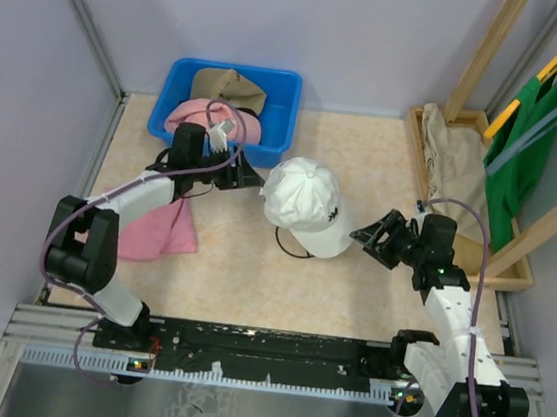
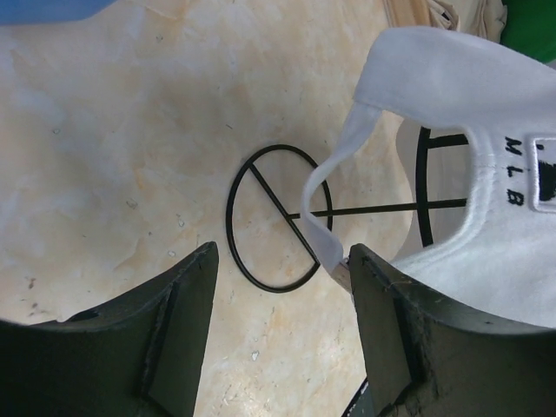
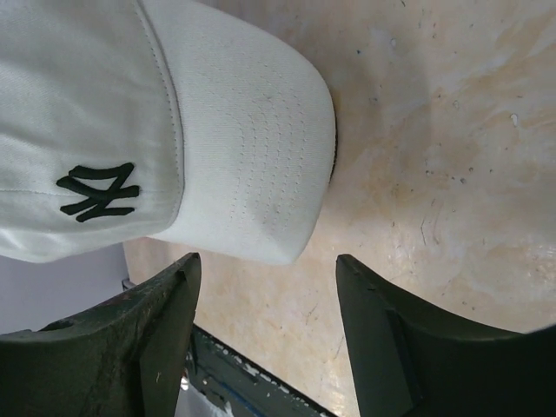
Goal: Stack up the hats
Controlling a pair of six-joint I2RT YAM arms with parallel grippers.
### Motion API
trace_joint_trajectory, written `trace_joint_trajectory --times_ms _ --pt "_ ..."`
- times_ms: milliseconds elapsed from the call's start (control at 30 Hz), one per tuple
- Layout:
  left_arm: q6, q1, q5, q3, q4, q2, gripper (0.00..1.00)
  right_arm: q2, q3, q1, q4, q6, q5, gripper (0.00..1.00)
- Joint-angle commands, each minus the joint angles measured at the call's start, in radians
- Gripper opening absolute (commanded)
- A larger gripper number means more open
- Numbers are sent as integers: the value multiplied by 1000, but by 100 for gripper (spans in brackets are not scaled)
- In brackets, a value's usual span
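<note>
A blue plastic bin [image 1: 280,103] stands at the far side of the desk [image 1: 366,148]. It holds a tan cap [image 1: 230,87] at the back and a pink cap [image 1: 206,118] in front of it. A wooden tray [image 1: 422,144] at the right edge carries a beige garment [image 1: 455,163], with green bags [image 1: 522,146] hanging above it. The white cap [image 1: 304,203] sits in the middle of the desk on a black wire stand [image 2: 274,217], its brim towards the right arm. A flat pink cloth [image 1: 160,230] lies under the left arm. The left hand [image 2: 282,261] is at the back of the white cap with its jaws wide apart and nothing clamped. The cap's back strap [image 2: 317,195] loops down to one finger [image 2: 382,321]; whether it touches is unclear. The right hand [image 3: 265,269] is also wide open and holds nothing; the brim [image 3: 252,156] is just in front of the gap between its fingers. Black letters "MLB" [image 2: 514,169] are stitched at the back of the white cap, and a black interlocked "NY" logo [image 3: 97,191] is on the crown beside the brim.
</note>
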Motion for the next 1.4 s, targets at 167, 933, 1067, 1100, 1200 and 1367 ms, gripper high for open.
trace_joint_trajectory --times_ms 167,933,1067,1100,1200,1367 --pt "22 -21 27 71 41 55 67 -21 72 -7 -36 -73 85 64" --pt "53 -39 -125 -192 -45 -158 59 320 50 -4 92 -130 191 25" --pt "12 -34 -195 -247 -15 -179 51 403 20 4 211 -63 179 8" --pt "-9 -34 -202 -257 -4 -174 47 429 16 9 241 -44 176 4" --pt "-57 -31 -212 -290 51 -147 37 523 16 44 338 14 176 0" --pt "-116 -16 -189 -344 132 -101 32 650 24 100 463 93 176 0"
